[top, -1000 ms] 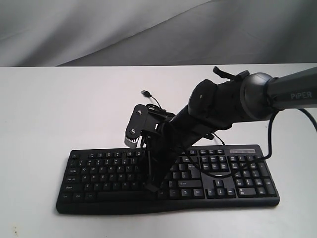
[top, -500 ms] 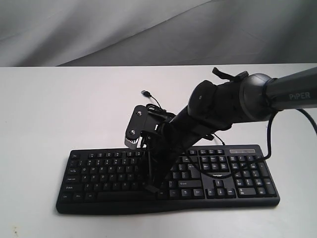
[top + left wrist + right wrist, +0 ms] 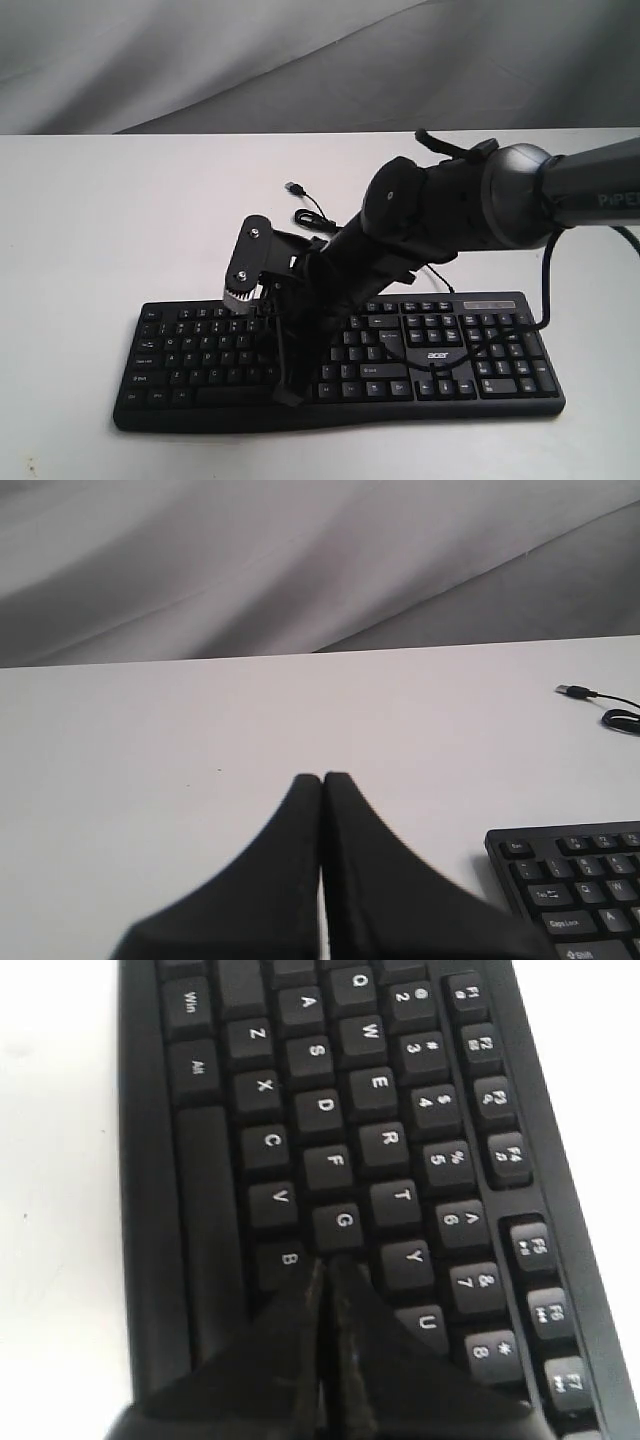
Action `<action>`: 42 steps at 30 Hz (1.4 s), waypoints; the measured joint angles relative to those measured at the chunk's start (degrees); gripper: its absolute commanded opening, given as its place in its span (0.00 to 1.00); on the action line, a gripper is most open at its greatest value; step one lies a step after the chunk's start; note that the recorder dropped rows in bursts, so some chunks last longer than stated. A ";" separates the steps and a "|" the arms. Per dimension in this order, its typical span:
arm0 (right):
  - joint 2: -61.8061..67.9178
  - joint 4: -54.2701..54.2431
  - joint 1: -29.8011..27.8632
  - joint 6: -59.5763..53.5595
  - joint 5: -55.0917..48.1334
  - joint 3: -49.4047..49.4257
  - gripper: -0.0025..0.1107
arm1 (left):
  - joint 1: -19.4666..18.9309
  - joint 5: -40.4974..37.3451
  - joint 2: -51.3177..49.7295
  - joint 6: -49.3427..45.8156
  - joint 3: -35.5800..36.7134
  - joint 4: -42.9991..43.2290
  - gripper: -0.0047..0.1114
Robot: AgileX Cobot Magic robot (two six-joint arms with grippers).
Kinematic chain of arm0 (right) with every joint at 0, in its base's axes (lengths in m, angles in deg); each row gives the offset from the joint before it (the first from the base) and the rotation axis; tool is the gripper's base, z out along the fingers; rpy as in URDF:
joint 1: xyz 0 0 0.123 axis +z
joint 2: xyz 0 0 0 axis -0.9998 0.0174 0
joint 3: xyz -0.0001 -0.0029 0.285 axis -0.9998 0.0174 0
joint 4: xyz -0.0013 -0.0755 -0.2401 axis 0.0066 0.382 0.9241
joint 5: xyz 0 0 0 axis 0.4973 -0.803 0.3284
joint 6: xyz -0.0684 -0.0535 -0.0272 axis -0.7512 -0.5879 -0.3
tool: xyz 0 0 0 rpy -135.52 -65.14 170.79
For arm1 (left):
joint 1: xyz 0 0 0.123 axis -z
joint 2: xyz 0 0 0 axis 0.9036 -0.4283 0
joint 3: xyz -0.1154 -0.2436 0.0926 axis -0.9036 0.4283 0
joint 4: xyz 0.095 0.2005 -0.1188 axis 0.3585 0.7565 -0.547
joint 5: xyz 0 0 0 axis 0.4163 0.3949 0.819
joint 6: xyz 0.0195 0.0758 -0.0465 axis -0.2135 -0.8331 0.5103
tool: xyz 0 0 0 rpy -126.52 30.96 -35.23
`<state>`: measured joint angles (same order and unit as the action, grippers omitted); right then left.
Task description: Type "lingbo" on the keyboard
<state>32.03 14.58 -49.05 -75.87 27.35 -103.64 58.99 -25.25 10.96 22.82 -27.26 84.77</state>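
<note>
Two of the six letters lie right at my right gripper. Its black fingers are pressed together into one point. In the right wrist view that point sits where the G key and the B key meet, with Y just beside. So I judge I am at the "g" or the "b" of "lingbo". I cannot tell which, nor whether the tip presses or only hovers.

The wide black plastic keyboard with small white legends lies flat on the white table. Its thin black USB cable trails loose behind it.

The next move calls for keeping my fingers shut and dipping straight onto the middle of one cap, not across a seam between two. I should lift clear before shifting. The "o" will need a longer reach along the upper letter row, a stretch that my own fingers hide.

Only the right wrist view makes the legends readable. The exterior view shows my arm reaching in from the right over the middle keys, plus the number pad and logo, but my arm covers the letters I need.

My left gripper appears only in its own wrist view. Its fingers are together above bare table, beside the keyboard's corner.
</note>
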 measured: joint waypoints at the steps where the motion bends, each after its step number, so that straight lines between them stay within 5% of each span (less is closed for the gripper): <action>1: 0.00 0.00 0.38 0.00 0.00 0.00 0.02 | 0.00 0.00 0.00 0.00 0.00 0.00 0.04; 42: 2.14 3.85 1.70 3.83 0.11 0.00 0.02 | 0.00 0.00 0.00 0.00 0.00 0.00 0.04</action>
<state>34.17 18.43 -47.35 -72.04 27.46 -103.64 58.99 -25.25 10.96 22.82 -27.26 84.77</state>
